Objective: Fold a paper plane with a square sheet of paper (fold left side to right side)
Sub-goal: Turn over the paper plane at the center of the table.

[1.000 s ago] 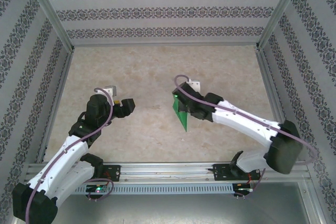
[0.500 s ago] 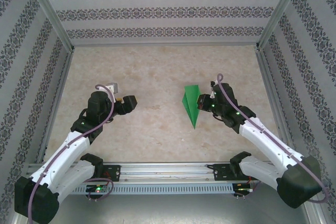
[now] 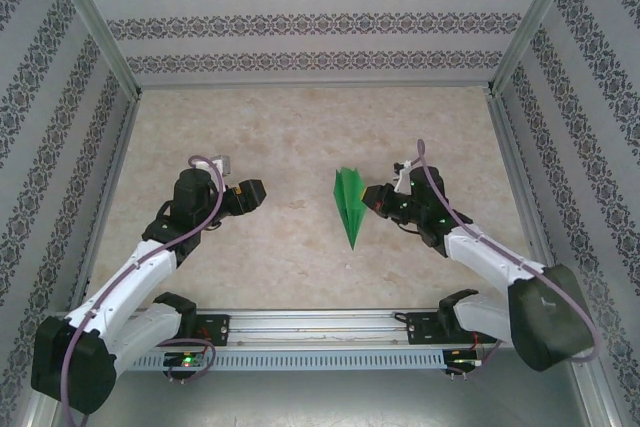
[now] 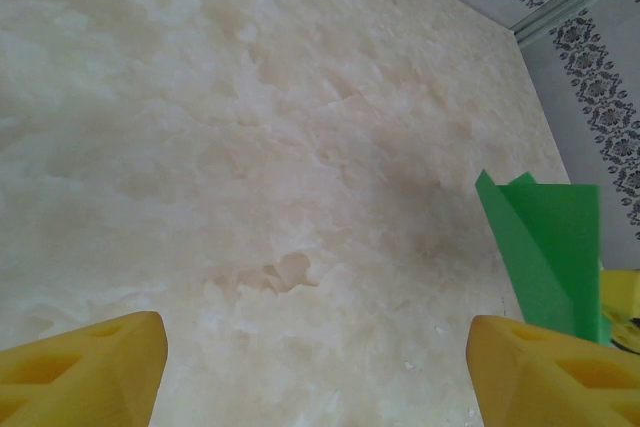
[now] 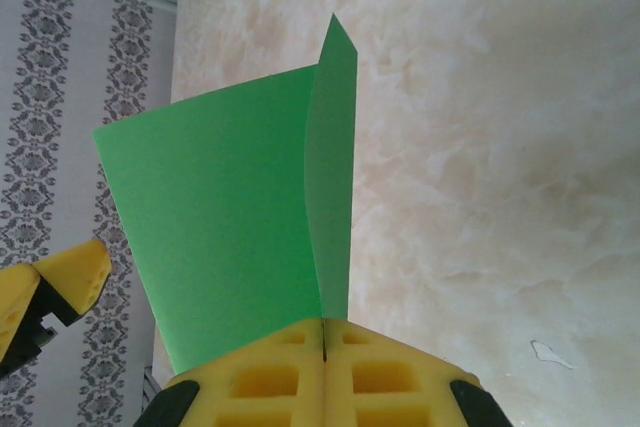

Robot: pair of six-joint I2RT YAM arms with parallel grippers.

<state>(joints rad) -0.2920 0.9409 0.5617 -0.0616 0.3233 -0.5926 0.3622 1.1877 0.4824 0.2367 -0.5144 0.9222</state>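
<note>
The square sheet of paper is now a folded bright-green paper plane (image 3: 348, 203), a slim dart held above the table's middle with its tip towards the near edge. My right gripper (image 3: 376, 199) is shut on its right side. In the right wrist view the yellow pads (image 5: 300, 377) meet on the plane (image 5: 230, 207), whose layers fan upward from the grip. My left gripper (image 3: 250, 192) hangs open a hand's width left of the plane, nothing between its fingers (image 4: 90, 377). In the left wrist view the plane (image 4: 545, 247) stands at the right edge, beyond the gripper (image 4: 320, 377).
The beige marbled tabletop (image 3: 300, 137) is walled by patterned panels and metal frame posts (image 3: 515, 147). A rail with both arm bases (image 3: 320, 327) runs along the near edge. A finger of the left gripper (image 5: 60, 282) shows beside the plane in the right wrist view.
The right arm swung its elbow in, carrying the plane right, then back a little left, and turning it. The left gripper crept slightly right and stayed open.
</note>
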